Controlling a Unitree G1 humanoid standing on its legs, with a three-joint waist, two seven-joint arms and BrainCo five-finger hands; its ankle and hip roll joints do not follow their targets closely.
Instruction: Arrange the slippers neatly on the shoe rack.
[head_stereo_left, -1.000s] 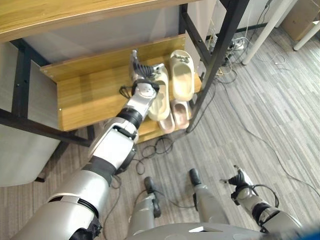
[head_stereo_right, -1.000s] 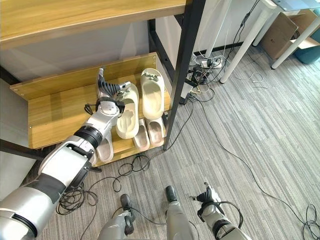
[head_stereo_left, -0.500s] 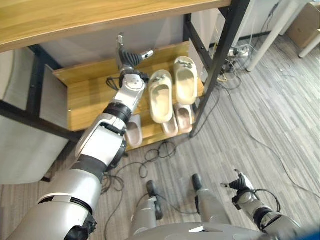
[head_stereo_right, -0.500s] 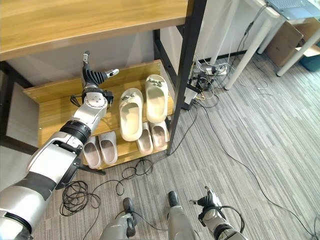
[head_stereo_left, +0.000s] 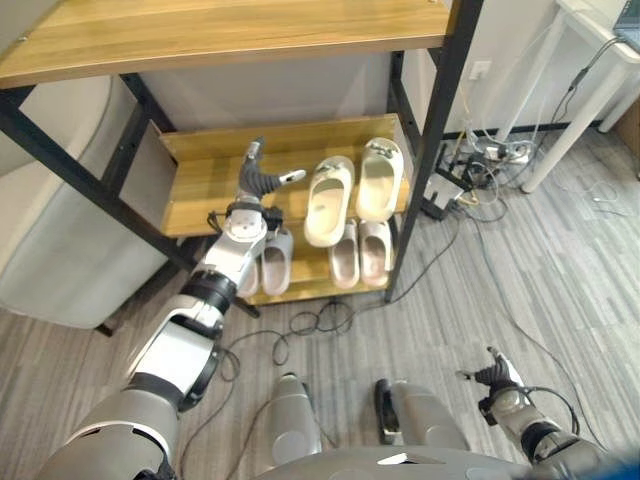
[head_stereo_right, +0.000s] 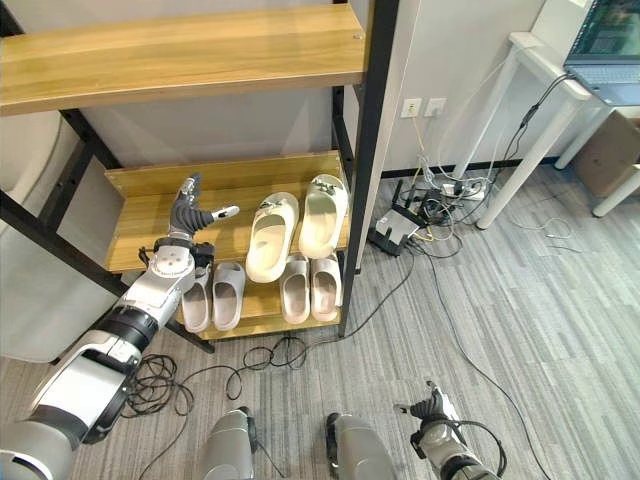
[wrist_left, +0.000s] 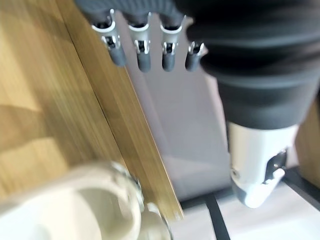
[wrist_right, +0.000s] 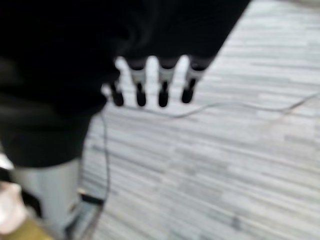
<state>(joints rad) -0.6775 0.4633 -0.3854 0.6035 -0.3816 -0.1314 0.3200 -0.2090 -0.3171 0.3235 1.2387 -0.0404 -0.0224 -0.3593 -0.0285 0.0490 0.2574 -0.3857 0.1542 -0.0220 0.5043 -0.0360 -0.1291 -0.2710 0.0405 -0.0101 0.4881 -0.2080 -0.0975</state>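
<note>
left hand (head_stereo_left: 253, 193): raised over shoe rack (head_stereo_left: 190, 185), fingers straight, spread (holding nothing) | cream slippers (head_stereo_left: 328, 188): beside it on rack | right hand (head_stereo_left: 499, 374): low, fingers relaxed

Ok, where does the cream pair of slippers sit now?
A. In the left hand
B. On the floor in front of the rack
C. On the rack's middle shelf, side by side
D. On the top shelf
C: the cream pair lies side by side on the middle shelf, the open left hand apart from it.
</note>
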